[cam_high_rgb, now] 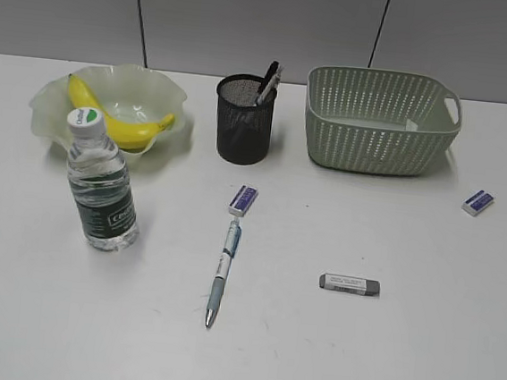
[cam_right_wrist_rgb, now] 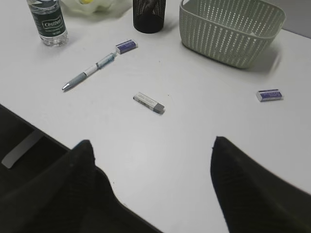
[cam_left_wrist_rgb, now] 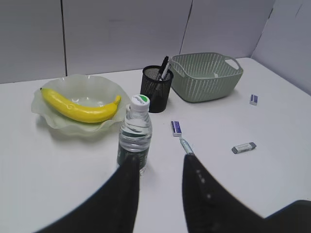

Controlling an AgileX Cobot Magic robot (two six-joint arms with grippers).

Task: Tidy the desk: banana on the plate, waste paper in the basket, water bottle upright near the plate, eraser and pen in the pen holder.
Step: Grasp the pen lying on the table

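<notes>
The banana (cam_high_rgb: 138,132) lies in the pale green plate (cam_high_rgb: 169,88) at the back left. The water bottle (cam_high_rgb: 101,189) stands upright in front of the plate. The black mesh pen holder (cam_high_rgb: 244,122) holds dark pens. A pen (cam_high_rgb: 222,277) lies on the desk (cam_high_rgb: 400,348) with a blue-white eraser (cam_high_rgb: 244,199) at its far end. A grey eraser (cam_high_rgb: 349,284) lies to the right. The basket (cam_high_rgb: 381,121) stands at the back right; no waste paper shows plainly. My left gripper (cam_left_wrist_rgb: 160,162) is only partly open, above the desk near the bottle (cam_left_wrist_rgb: 135,136). My right gripper (cam_right_wrist_rgb: 150,145) is open over bare desk.
A second blue-white eraser (cam_high_rgb: 478,202) lies at the far right, in front of the basket. Neither arm shows in the exterior view. The desk's near edge shows at the lower left of the right wrist view (cam_right_wrist_rgb: 29,141).
</notes>
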